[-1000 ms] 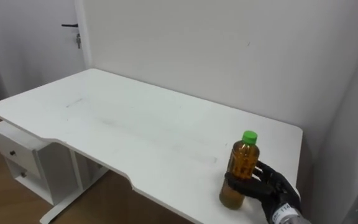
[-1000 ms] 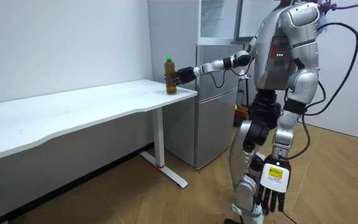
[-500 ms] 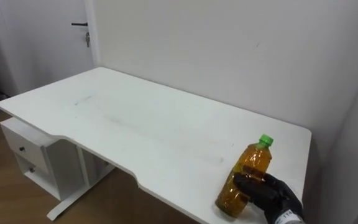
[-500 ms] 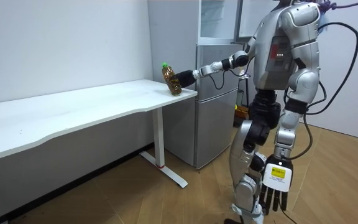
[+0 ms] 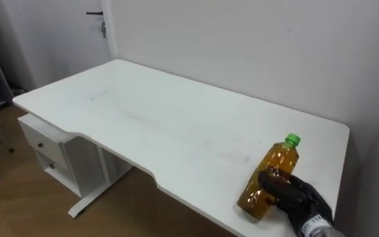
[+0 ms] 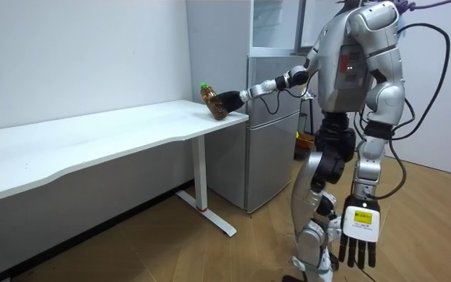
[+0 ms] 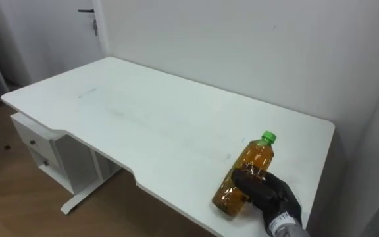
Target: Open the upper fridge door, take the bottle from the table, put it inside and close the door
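Observation:
An amber bottle (image 5: 273,174) with a green cap leans tilted on the right end of the white table (image 5: 143,118), close to its front edge. My right hand (image 5: 293,196) comes in from the lower right, its black fingers curled round the bottle's lower half. The right eye view shows the same bottle (image 7: 247,172) and right hand (image 7: 267,191). In the room view I stand beside the grey fridge (image 6: 273,125), right arm stretched to the bottle (image 6: 209,97) at the table's end. My left hand (image 6: 356,251) hangs at my side with straight fingers.
A white drawer unit (image 5: 45,148) stands under the table's left end. A white wall runs just behind the table, with a door (image 5: 77,33) at the back left. The fridge's upper compartment (image 6: 276,23) rises above the table's height.
The bottle has gone from upright to tilted in my right hand, its cap leaning away from me. The head camera has shifted. My left arm has swung slightly.

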Controlling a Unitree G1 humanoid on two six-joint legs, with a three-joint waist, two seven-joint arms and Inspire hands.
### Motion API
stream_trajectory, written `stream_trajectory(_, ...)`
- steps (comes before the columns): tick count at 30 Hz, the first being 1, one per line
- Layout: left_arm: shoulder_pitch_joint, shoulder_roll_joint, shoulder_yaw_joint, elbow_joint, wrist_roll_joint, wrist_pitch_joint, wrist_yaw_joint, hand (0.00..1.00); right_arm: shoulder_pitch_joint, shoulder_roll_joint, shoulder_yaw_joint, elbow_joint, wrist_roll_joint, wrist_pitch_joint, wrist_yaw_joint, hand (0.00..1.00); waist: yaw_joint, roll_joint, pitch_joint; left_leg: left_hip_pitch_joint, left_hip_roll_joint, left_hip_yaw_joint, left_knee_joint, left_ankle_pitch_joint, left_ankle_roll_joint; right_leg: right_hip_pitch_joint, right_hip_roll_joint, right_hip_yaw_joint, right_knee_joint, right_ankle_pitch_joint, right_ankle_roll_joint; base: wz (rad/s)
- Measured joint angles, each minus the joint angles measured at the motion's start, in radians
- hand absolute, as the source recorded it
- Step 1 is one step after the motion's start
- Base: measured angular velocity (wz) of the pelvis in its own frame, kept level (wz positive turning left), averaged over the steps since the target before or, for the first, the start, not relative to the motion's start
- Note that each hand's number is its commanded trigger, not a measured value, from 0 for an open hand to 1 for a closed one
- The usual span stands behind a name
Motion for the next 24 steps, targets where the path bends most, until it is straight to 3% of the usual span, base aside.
stream_trajectory(4, 0.007, 0.000, 0.000, -0.033, -0.003, -0.006, 0.002, 0.00, 0.004, 0.000, 0.004, -0.057, -0.072, 0.021, -0.021, 1.00, -0.007, -0.001, -0.0004, -0.003, -0.001, 0.016, -0.002, 0.004, 0.005, -0.013, -0.007, 0.026, 0.008, 0.000, 0.000, -0.08)
stream_trajectory(12, -0.014, -0.001, 0.000, -0.028, -0.016, -0.042, 0.054, 0.00, 0.074, -0.002, 0.037, -0.326, -0.178, 0.021, -0.002, 1.00, -0.040, -0.006, -0.0032, 0.040, 0.006, 0.065, -0.022, 0.006, 0.007, -0.001, -0.008, 0.075, 0.008, 0.000, 0.000, -0.17)
stream_trajectory(16, -0.015, 0.001, 0.005, -0.031, -0.022, -0.044, 0.065, 0.00, 0.113, -0.015, 0.038, -0.453, -0.288, 0.021, 0.029, 1.00, -0.094, -0.012, -0.0074, 0.054, 0.013, 0.084, -0.026, 0.006, 0.008, 0.005, -0.008, 0.099, 0.008, 0.000, 0.000, -0.14)
stream_trajectory(19, -0.015, 0.003, 0.005, -0.032, -0.023, -0.045, 0.065, 0.00, 0.143, -0.037, 0.031, -0.548, -0.287, 0.026, 0.054, 1.00, -0.134, -0.017, -0.0110, 0.064, 0.016, 0.096, -0.030, 0.006, 0.008, 0.009, -0.005, 0.107, 0.010, 0.001, -0.002, -0.13)
stream_trajectory(21, -0.014, 0.005, 0.005, -0.032, -0.023, -0.047, 0.065, 0.00, 0.170, -0.042, 0.019, -0.617, -0.276, 0.028, 0.061, 1.00, -0.145, -0.020, -0.0125, 0.077, 0.016, 0.109, -0.037, 0.006, 0.008, 0.011, -0.003, 0.117, 0.016, 0.001, -0.002, -0.19)
stream_trajectory(24, -0.014, 0.005, 0.010, -0.029, -0.021, -0.054, 0.065, 0.00, 0.209, -0.081, 0.018, -0.714, -0.280, 0.031, 0.072, 1.00, -0.161, -0.025, -0.0164, 0.098, 0.017, 0.123, -0.058, 0.008, 0.007, 0.014, -0.002, 0.144, 0.027, 0.001, -0.002, -0.22)
